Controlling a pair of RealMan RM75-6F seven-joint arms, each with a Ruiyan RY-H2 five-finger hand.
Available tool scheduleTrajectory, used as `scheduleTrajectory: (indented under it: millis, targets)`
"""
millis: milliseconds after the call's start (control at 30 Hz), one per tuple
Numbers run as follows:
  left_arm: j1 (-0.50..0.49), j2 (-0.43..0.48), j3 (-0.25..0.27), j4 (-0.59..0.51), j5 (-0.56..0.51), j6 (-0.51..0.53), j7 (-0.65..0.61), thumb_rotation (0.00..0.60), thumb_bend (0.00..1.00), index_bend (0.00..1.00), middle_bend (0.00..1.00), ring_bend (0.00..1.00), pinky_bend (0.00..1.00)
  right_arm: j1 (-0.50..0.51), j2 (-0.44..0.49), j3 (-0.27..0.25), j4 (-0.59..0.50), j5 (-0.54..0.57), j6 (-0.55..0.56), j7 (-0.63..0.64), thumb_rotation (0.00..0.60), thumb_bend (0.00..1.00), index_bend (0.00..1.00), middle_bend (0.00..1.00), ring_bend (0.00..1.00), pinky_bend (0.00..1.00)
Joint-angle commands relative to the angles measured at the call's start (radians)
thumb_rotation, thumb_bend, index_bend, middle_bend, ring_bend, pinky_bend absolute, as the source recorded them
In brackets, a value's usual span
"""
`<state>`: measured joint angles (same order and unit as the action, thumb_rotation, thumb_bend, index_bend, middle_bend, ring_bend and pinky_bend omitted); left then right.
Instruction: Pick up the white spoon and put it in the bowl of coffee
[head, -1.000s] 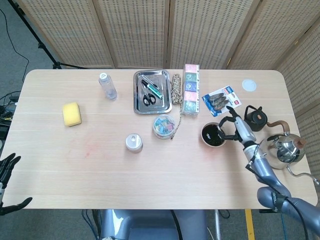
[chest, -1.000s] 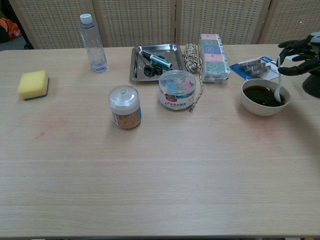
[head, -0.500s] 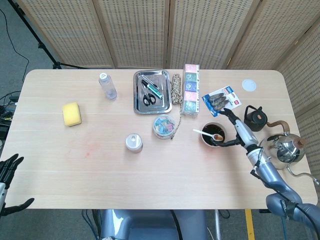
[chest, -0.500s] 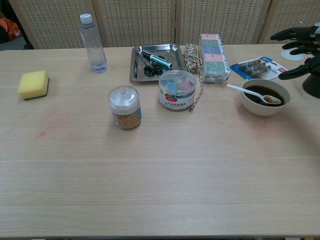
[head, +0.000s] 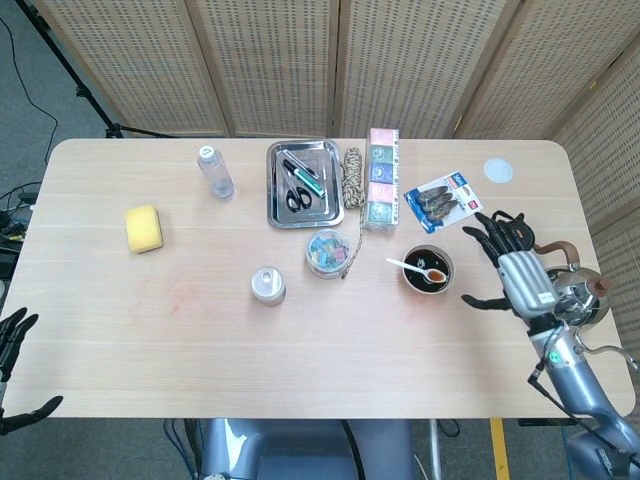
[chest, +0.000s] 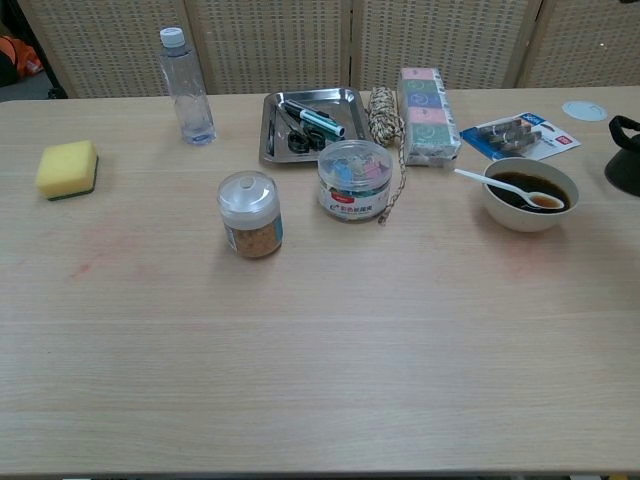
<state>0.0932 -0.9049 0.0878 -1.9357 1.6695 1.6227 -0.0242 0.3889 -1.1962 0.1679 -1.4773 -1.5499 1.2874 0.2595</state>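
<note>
Though the task looks done, the slim white plastic spoon (chest: 508, 188) is only propped: its scoop lies in the dark coffee while its handle rests on the left rim of the round white bowl (chest: 512, 213) and sticks out over the pale wooden tabletop (chest: 320, 340). Judging by that lean, a knock to the handle could tip the spoon out or splash coffee.

The right hand (head: 513, 265) hovers just beside the bowl, fingers spread and holding nothing; a careless sweep of it could catch the rim or the black teapot (head: 517, 236) and steel kettle (head: 572, 296) close by. The left hand (head: 12, 345), well apart at the tabletop's near left corner, also looks released, though the frame edge cuts it off.

The chest view shows neither hand, and only a sliver of the teapot.
</note>
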Motion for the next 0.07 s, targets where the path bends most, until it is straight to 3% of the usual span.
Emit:
scheduleTrajectory:
  millis: [33, 67]
  targets:
    - [0.003, -0.006, -0.009, 0.013, -0.022, 0.001, -0.005, 0.600, 0.00, 0.00, 0.00, 0.00, 0.00, -0.128, 0.002, -0.082, 0.001, -0.119, 0.198, -0.138, 0.600, 0.00, 0.10, 0.00, 0.00, 0.00]
    - [0.002, -0.007, -0.011, 0.020, -0.029, -0.001, -0.010, 0.600, 0.00, 0.00, 0.00, 0.00, 0.00, -0.146, -0.004, -0.092, 0.010, -0.132, 0.231, -0.146, 0.600, 0.00, 0.10, 0.00, 0.00, 0.00]
